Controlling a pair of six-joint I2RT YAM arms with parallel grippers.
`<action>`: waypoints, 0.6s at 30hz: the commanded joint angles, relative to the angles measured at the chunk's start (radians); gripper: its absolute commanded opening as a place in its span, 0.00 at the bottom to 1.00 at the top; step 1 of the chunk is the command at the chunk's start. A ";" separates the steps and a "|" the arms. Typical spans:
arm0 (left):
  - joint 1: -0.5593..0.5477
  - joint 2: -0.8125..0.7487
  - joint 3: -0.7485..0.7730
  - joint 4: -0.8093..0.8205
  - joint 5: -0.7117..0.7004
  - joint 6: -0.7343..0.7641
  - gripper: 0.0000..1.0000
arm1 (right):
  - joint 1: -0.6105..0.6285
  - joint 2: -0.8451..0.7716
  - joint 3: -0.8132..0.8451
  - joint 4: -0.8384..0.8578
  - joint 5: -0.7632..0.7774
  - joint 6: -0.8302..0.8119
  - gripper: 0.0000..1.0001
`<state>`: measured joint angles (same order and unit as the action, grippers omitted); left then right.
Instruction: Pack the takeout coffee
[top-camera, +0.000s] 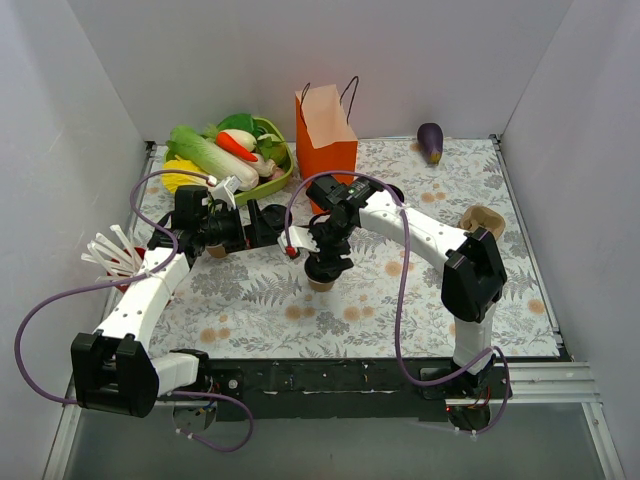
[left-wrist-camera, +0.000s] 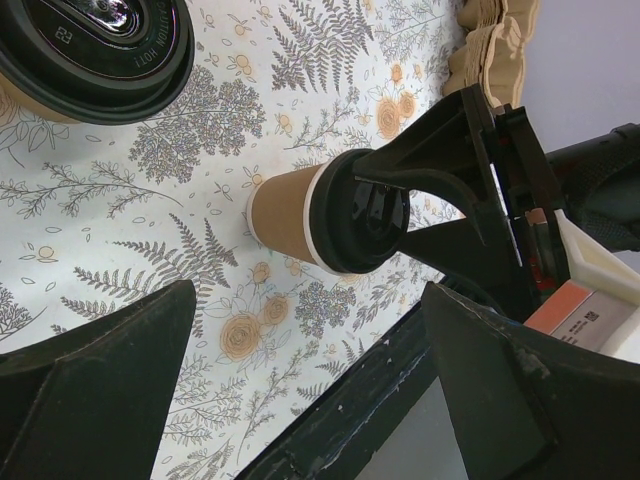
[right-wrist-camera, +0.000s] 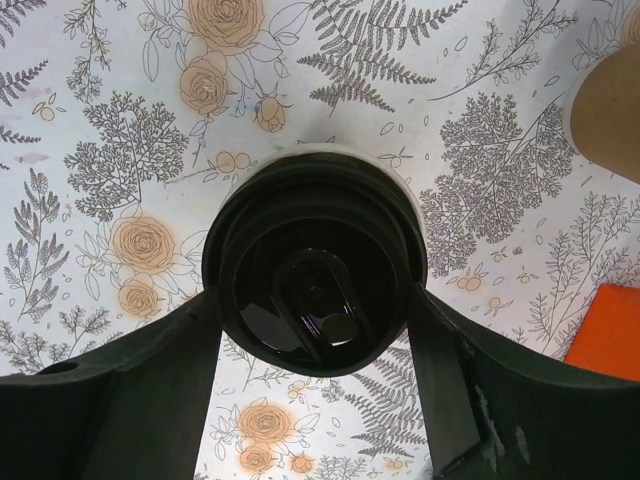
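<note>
The right gripper (top-camera: 322, 262) stands straight over a lidded kraft-paper coffee cup (top-camera: 320, 280) near the middle of the floral tablecloth (top-camera: 400, 300). In the right wrist view its two fingers (right-wrist-camera: 440, 360) flank the cup's black lid (right-wrist-camera: 312, 290) on either side, seemingly pressed to the rim, so I judge it clamped on that cup, though the contact itself is partly in shadow. The cup is upright, its long axis vertical and in line with the gripper's approach from above.

The left gripper (top-camera: 215, 235) is spread fully wide and carries nothing. A second lidded cup (left-wrist-camera: 95, 50) sits at the upper left of its wrist view, close to the fingers but outside them (beside, not between).

The orange paper bag (top-camera: 326, 135) stands upright at the far edge of the table, mouth up, directly beyond the held cup from the arms' side. So the coming move turns on this: the bag lies away and slightly right of the right gripper, and the cup would need lifting above the bag's rim before going down into it. The right arm is the nearer one for that.
</note>
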<state>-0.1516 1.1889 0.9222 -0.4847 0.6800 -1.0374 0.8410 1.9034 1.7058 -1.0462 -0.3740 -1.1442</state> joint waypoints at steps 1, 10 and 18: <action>0.009 -0.017 -0.022 0.021 0.012 0.000 0.98 | 0.007 0.011 0.037 0.003 -0.003 0.001 0.61; 0.012 -0.017 -0.048 0.028 0.016 -0.010 0.98 | 0.007 0.033 0.055 -0.012 -0.025 0.009 0.61; 0.012 0.008 -0.089 0.040 0.041 -0.056 0.98 | 0.010 0.046 0.043 -0.012 -0.031 0.009 0.61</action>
<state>-0.1459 1.1904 0.8482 -0.4629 0.6884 -1.0653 0.8448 1.9327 1.7317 -1.0451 -0.3809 -1.1397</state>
